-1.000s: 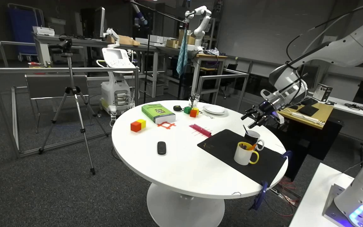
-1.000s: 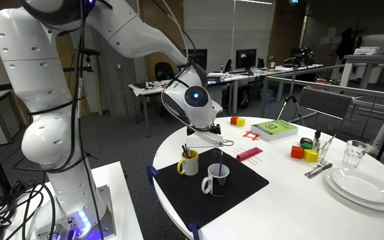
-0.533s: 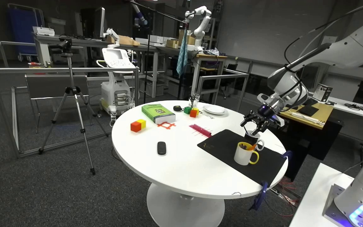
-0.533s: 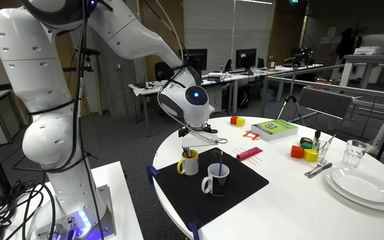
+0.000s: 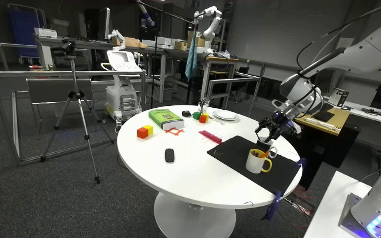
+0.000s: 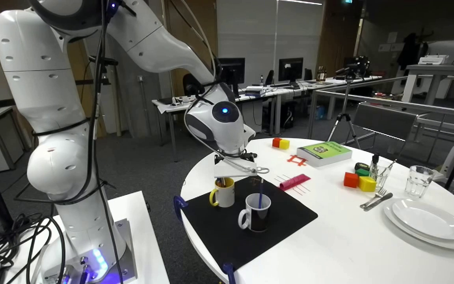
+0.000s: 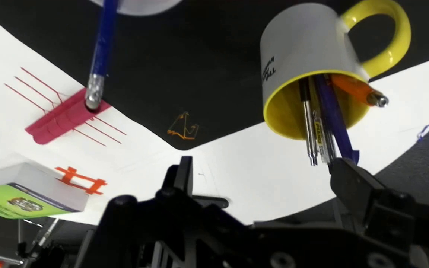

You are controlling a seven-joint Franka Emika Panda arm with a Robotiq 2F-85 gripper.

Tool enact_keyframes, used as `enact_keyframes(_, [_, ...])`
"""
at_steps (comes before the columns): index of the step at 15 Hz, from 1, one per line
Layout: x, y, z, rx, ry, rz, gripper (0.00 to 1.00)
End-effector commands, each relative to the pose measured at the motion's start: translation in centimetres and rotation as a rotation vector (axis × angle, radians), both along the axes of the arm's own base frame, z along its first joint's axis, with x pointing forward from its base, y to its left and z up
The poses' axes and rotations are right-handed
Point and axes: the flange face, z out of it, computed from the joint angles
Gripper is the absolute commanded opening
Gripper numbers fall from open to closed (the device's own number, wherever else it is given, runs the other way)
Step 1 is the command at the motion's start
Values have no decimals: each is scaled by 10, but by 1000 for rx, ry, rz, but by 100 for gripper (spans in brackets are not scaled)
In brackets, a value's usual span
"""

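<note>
spreading widest, the round white table [image 6: 329, 252] is bearing a black mat [image 6: 227, 236]. the gripper [image 7: 260, 160] is hanging above, jaws wide apart. a yellow-handled mug [image 7: 298, 48] is standing upright on the mat near a black-and-white mug [image 6: 256, 223]. pens [image 7: 334, 111] are poking from the yellow-handled mug close by 1 finger [image 7: 350, 182] (contact unclear).

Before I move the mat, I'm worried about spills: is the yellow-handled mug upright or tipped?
Upright: in both exterior views the yellow-handled mug stands on the mat, mouth up, with pens poking out.
</note>
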Motion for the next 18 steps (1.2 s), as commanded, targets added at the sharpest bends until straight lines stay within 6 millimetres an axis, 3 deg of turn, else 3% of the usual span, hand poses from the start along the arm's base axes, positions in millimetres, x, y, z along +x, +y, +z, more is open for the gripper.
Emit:
enact_keyframes(1, [-25, 9, 0, -43, 40, -89, 100])
enact_keyframes(7, [-44, 41, 0, 5, 121, -145, 100])
enact_keyframes(11, [-47, 48, 3, -80, 122, -274, 100])
enact_keyframes(17, [-59, 56, -17, -178, 215, -347, 100])
enact_keyframes(18, [-48, 57, -22, -181, 231, -353, 100])
